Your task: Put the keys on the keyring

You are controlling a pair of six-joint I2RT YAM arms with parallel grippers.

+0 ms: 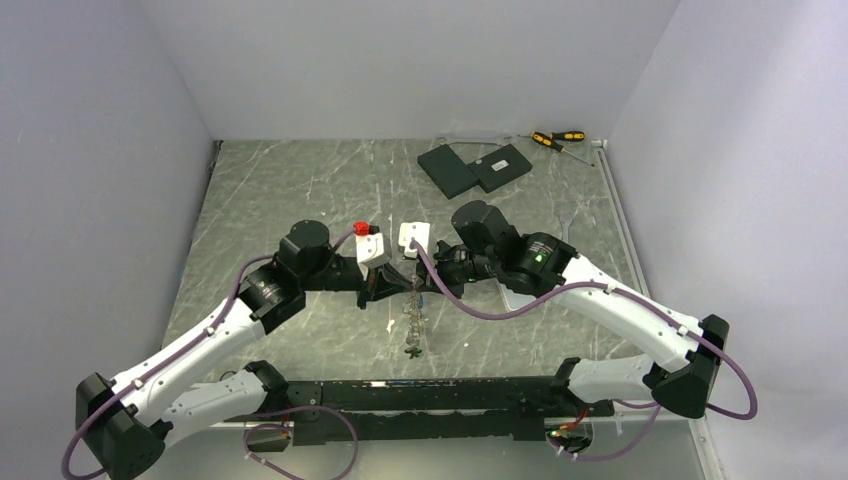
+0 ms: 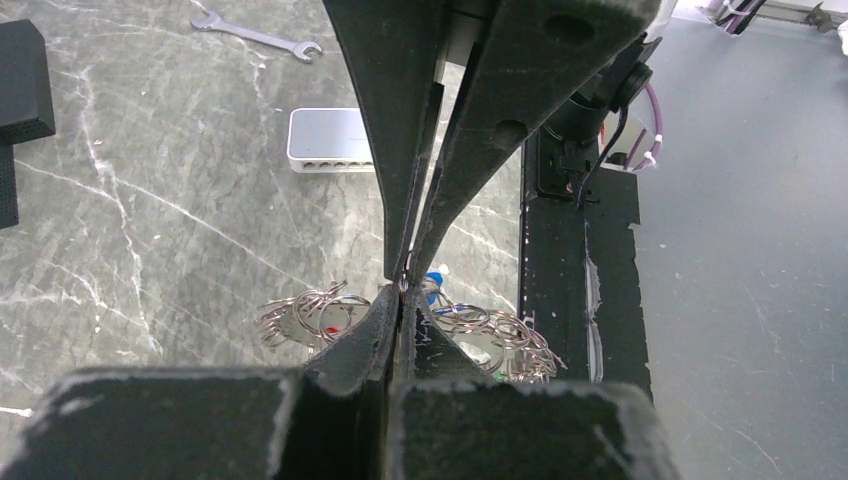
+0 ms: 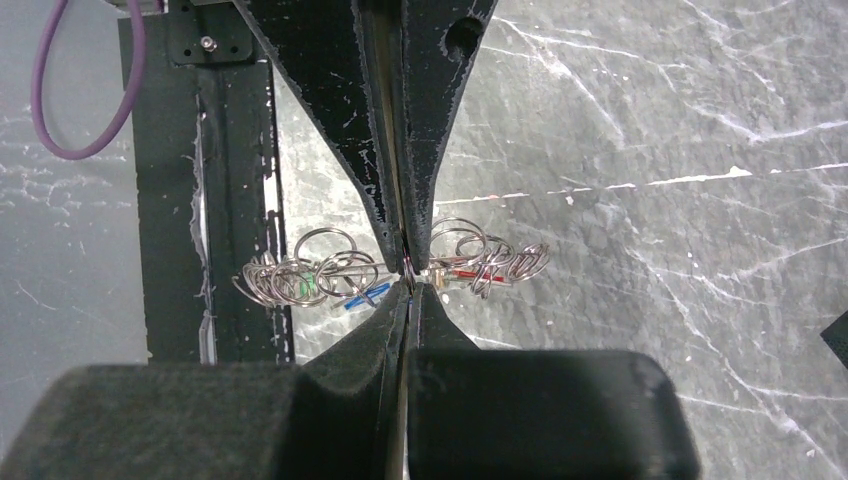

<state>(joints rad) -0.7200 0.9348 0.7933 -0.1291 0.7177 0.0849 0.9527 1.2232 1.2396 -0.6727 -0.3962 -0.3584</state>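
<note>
While clamped from opposite sides at mid-table, fans out in thin wire loops to either side of the meeting fingertips (image 3: pixel 375 200). Pictured: the keyring (image 3: pixel 320 270), with the keys (image 3: pixel 365 295) tangled among its loops, marked by blue, green and red heads. Fully closed on both sides, with the left gripper (image 2: pixel 398 303) and the right gripper (image 3: pixel 410 288) tip to tip on one strand of wire, apparently to steady the ring and work at a single spot for threading on a key. Lifted clear of the marbled table (image 2: pixel 150 220), not resting on it. Positioned back from the black front rail (image 3: pixel 240 160) and both arm bases, probably for easy reach by either wrist. Well apart and playing no part: pale slab (image 2: pixel 335 140) and wrench (image 2: pixel 258 37) off to one side, screwdrivers (image 1: pixel 568 135) at the far edge.
</note>
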